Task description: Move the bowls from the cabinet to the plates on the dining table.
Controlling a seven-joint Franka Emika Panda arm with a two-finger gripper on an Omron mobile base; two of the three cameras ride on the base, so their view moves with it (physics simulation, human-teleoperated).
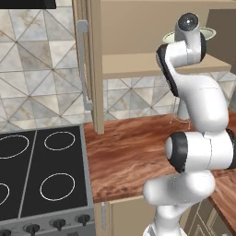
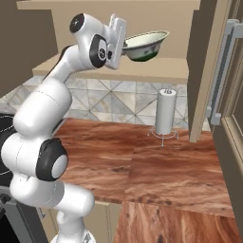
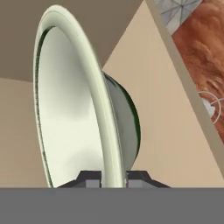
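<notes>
Cabinet [image 2: 209, 71]: door swung open, shelf [image 2: 142, 71] bare tan board.
Counter [image 2: 156, 166]: reddish wood grain, below shelf; paper towel roll [image 2: 166, 113] upright on it, under bowl's side.
Stove [image 1: 41, 170]: black, far left, well apart.
Bowl [image 2: 146, 45]: pale green-white, raised above shelf, tilted, inside cabinet opening.
My jaws [image 3: 114, 178]: nearly closed, pinching bowl rim, one finger each side of wall.
Risk: rim-only pinch, bowl could pivot or slip on withdrawal; swing could clip door edge or towel roll.
</notes>
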